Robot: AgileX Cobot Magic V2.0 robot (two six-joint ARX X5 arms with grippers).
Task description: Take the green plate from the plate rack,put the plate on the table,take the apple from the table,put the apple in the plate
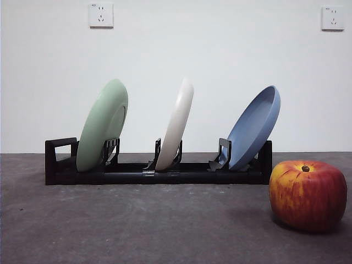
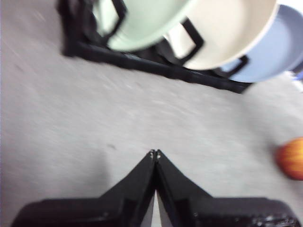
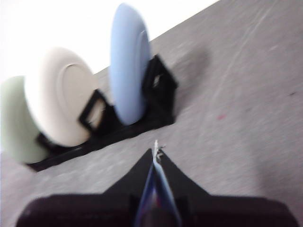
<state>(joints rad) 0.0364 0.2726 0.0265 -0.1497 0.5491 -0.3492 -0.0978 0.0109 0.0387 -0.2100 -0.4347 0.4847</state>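
The green plate (image 1: 102, 124) stands tilted in the left slot of the black plate rack (image 1: 159, 173). It also shows in the left wrist view (image 2: 142, 21) and the right wrist view (image 3: 14, 120). The red apple (image 1: 308, 194) sits on the dark grey table (image 1: 137, 225) at the front right, and shows at the edge of the left wrist view (image 2: 291, 157). My left gripper (image 2: 155, 153) is shut and empty above bare table, short of the rack (image 2: 156, 66). My right gripper (image 3: 156, 150) is shut and empty above the table near the rack's blue-plate end (image 3: 156, 101). Neither arm shows in the front view.
A cream-white plate (image 1: 176, 125) stands in the rack's middle slot and a blue plate (image 1: 254, 127) in the right slot. A white wall with two sockets (image 1: 100, 15) stands behind the rack.
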